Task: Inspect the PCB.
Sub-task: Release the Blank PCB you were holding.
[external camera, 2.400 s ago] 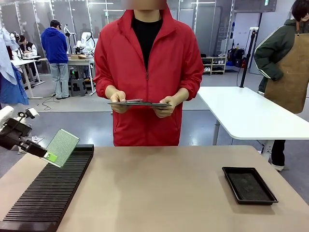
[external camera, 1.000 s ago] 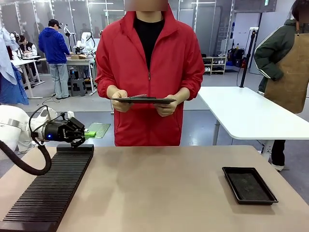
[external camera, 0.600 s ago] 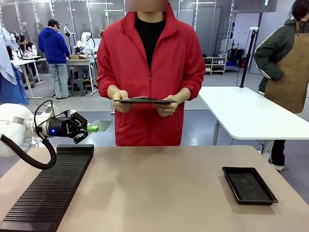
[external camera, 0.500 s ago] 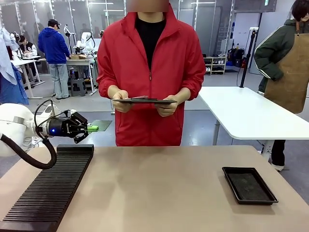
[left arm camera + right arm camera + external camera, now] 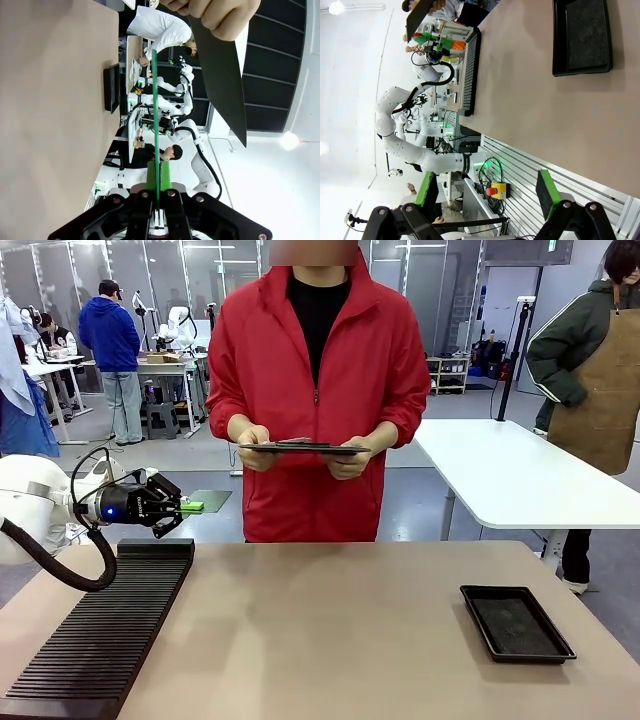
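Note:
The PCB (image 5: 207, 499) is a thin pale-green board held almost flat above the far left table edge, its edge in the bright green pads of my left gripper (image 5: 186, 506), which is shut on it. In the left wrist view the PCB (image 5: 154, 115) stands edge-on as a green line rising from my left gripper (image 5: 158, 198). It points toward the person in the red jacket (image 5: 315, 360) and sits lower than the dark flat panel (image 5: 303, 448) that the person holds in both hands. My right gripper (image 5: 485, 196) is open, with nothing between its green pads (image 5: 544, 192).
A long black slotted rack (image 5: 100, 630) lies along the table's left side, below my left gripper. A shallow black tray (image 5: 516, 622) sits at the right. A white table (image 5: 510, 475) and other people stand behind.
Earlier the PCB stood tilted over the rack. My left arm has since turned it flat and carried it toward the person. In the last half second it holds still, and the person shifted slightly.

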`<state>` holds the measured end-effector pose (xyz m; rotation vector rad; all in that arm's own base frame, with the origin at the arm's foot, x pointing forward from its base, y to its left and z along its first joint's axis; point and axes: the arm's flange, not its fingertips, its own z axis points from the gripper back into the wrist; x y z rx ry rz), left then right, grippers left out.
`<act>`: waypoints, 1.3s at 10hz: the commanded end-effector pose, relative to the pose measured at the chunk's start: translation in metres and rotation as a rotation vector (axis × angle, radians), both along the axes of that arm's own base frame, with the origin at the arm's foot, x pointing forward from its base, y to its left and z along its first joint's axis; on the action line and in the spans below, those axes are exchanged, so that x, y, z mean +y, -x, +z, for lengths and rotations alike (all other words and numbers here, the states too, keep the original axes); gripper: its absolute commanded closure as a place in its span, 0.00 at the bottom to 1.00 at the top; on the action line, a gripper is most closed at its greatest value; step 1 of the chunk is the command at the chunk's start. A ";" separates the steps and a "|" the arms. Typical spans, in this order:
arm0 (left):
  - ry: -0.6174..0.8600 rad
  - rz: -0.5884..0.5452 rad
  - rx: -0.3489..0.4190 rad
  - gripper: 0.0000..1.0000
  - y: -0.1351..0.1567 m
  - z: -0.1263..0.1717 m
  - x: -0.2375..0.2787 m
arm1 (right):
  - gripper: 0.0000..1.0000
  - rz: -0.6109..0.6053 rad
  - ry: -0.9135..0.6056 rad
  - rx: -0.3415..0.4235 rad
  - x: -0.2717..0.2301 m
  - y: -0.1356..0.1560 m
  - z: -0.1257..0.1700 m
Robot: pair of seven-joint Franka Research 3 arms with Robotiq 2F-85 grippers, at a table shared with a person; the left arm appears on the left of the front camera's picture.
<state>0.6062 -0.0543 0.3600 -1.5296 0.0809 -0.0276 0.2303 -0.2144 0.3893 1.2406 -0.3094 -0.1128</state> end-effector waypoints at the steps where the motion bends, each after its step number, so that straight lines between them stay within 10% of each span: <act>1: -0.005 -0.005 0.001 0.97 0.002 0.000 0.000 | 0.00 0.000 -0.007 -0.014 -0.001 0.000 0.001; 13: -0.005 -0.005 0.001 0.97 0.002 0.000 0.000 | 0.00 0.000 -0.007 -0.014 -0.001 0.000 0.001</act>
